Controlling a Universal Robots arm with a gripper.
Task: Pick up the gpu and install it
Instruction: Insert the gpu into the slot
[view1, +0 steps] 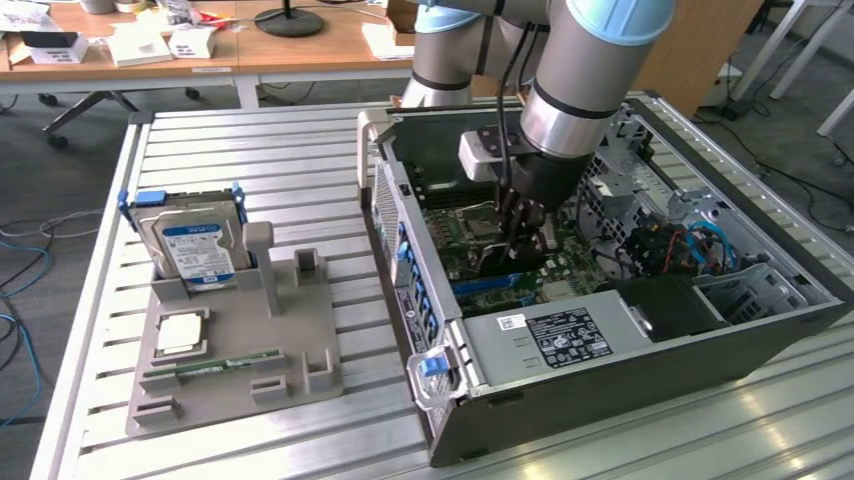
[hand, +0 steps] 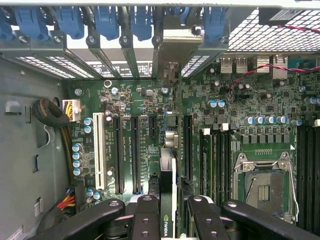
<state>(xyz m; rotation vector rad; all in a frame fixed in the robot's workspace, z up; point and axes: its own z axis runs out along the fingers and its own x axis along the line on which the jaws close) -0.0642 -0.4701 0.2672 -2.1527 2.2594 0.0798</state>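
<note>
Reaching down into the open computer case (view1: 627, 350), the arm holds its gripper (hand: 172, 201) closed on the gpu (hand: 168, 221), one black finger on each side of the card. The case lies on a slatted metal surface (view1: 267, 170). Inside it, crowding the card, are the green motherboard (hand: 125, 100), a white expansion slot (hand: 98, 150), two long black slots (hand: 119, 155) just beside the card, and the bare CPU socket (hand: 262, 185) on the other side. A row of blue retaining clips (hand: 105, 20) lines the rear wall, and a sleeved cable bundle (hand: 50, 112) sits at the board's edge. In the exterior view a grey power supply (view1: 561, 335) sits near the gripper. On the exterior view's left, well apart, a grey fixture (view1: 254, 380) carries an upright hard drive (view1: 194, 245) and a RAM stick (view1: 214, 365). The gpu stands on edge over the motherboard, seen as a thin strip with an NVIDIA mark. Whether it sits in a slot cannot be told.
</note>
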